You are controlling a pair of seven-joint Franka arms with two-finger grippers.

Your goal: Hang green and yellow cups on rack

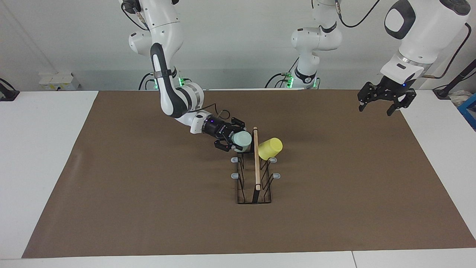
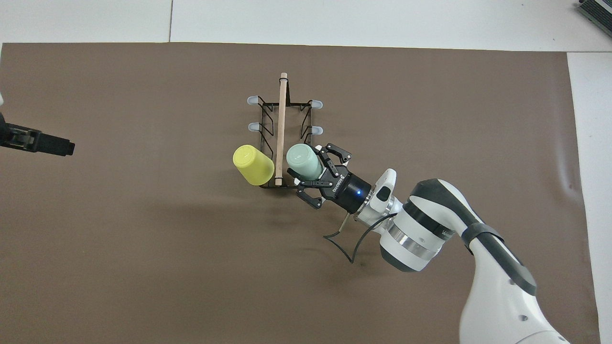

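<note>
The rack stands mid-mat, its wooden rod pointing away from the robots. The yellow cup hangs tilted on the prong nearest the robots, on the side toward the left arm's end. The green cup sits tilted at the matching prong on the side toward the right arm's end, close against the rod. My right gripper is shut on its lower part. My left gripper hangs open and empty above the mat's edge at the left arm's end.
A brown mat covers most of the white table. Several grey-tipped prongs farther from the robots carry nothing. A small white box lies at the table's edge past the right arm's base.
</note>
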